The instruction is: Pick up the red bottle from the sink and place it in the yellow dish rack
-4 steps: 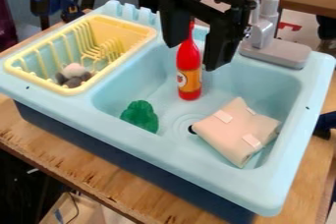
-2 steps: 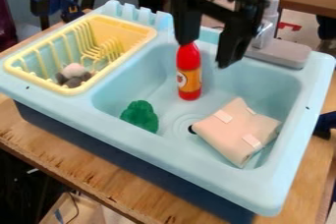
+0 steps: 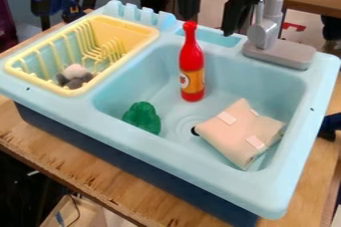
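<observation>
Claw above the rear part of a light blue toy sink, its two fingers well apart and nothing held between them. The red bottle stands upright in the basin below the claw, its neck near one fingertip; whether they touch cannot be told. As far as the view shows, the bottle is ungrasped and supported by the basin alone. Farther below the claw lie a green object, toward the view's left, and a beige folded item, toward its right, near the drain. The grey faucet rises beside the claw; the yellow rack, with a grey-and-white object inside, sits to the claw's left in view.
</observation>
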You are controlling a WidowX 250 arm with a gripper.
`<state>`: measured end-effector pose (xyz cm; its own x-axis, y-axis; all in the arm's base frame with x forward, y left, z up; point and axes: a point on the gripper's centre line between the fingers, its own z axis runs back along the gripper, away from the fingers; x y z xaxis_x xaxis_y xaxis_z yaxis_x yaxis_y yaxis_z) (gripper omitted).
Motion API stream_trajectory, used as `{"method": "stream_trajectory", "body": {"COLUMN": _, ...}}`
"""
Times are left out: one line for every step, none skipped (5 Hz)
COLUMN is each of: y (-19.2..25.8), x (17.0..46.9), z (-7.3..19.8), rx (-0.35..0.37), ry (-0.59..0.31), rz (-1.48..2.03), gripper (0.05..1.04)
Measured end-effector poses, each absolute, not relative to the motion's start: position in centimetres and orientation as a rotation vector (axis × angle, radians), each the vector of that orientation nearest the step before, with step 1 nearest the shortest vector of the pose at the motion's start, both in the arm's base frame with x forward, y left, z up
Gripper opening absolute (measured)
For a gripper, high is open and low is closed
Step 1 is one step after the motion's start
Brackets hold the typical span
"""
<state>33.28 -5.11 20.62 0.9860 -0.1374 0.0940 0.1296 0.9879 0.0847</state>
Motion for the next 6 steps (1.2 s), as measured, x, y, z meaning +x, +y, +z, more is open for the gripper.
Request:
{"method": "stream_trajectory", "body": {"y": -3.3, "x": 34.7, "z": 20.0, "rx": 0.106, "ry": -0.088, "rz": -0.085, "gripper": 1.001}}
{"method": "stream_trajectory", "body": {"y": -2.4, "x": 35.5, "z": 19.6, "rx": 0.114, "ry": -0.071, "rz": -0.079, "gripper": 1.001}}
{"method": "stream_trajectory", "body": {"y": -1.3, "x": 35.9, "z": 19.3, "rx": 0.119, "ry": -0.069, "rz": -0.057, "gripper": 1.001}}
{"method": "stream_trajectory", "body": {"y": -1.1, "x": 36.5, "z": 18.6, "rx": 0.084, "ry": -0.083, "rz": -0.067, "gripper": 1.001}}
{"method": "stream_trajectory", "body": {"y": -1.2, "x": 36.4, "z": 17.8, "rx": 0.043, "ry": -0.076, "rz": -0.063, "gripper": 0.969}}
{"method": "stream_trajectory", "body": {"y": -1.3, "x": 35.9, "z": 16.2, "rx": -0.016, "ry": -0.049, "rz": -0.041, "gripper": 0.877}}
